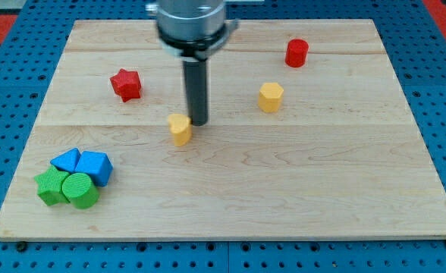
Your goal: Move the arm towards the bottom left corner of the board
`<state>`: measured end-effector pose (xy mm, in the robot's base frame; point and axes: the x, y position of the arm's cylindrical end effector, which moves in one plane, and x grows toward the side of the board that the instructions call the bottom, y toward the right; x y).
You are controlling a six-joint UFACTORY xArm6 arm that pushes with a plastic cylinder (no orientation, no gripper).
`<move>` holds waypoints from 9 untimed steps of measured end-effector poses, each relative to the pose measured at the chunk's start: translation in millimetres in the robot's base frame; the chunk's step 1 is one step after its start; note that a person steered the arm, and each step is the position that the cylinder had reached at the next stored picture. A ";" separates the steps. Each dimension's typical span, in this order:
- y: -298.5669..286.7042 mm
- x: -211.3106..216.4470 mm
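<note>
At the view's far left, near the bottom left corner of the wooden counter (pixel 284 182), four blocks sat huddled together. A green block (pixel 50 186), its shape hard to make out, lay leftmost, touching a green cylinder (pixel 80 190) just to its right. Behind them, toward the view's top, a blue block (pixel 66 160) of flattish shape rested against a second blue block (pixel 95 167) with a wedge-like top, and that one touched the green cylinder.

Further right and higher in the view, a red star-shaped block (pixel 126 84) stood alone, well apart from the cluster.

Near the middle, a small yellow block (pixel 180 129) with an uneven top sat just beside my tip (pixel 198 123), which was at its right edge, either touching it or nearly so; contact could not be confirmed. The dark rod rose straight up from there to the grey mount at the view's top. There was no gripper on this arm, so nothing was held. My tip lay well apart from the bottom left corner.

To the right, a yellow hexagonal block (pixel 270 97) stood alone, and further right and higher a red cylinder (pixel 296 53) stood near the top edge.
</note>
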<state>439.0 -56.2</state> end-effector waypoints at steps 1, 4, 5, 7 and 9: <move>36.4 21.7; -31.6 57.2; 7.8 121.3; -43.6 179.2; -223.6 178.7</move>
<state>617.7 -279.8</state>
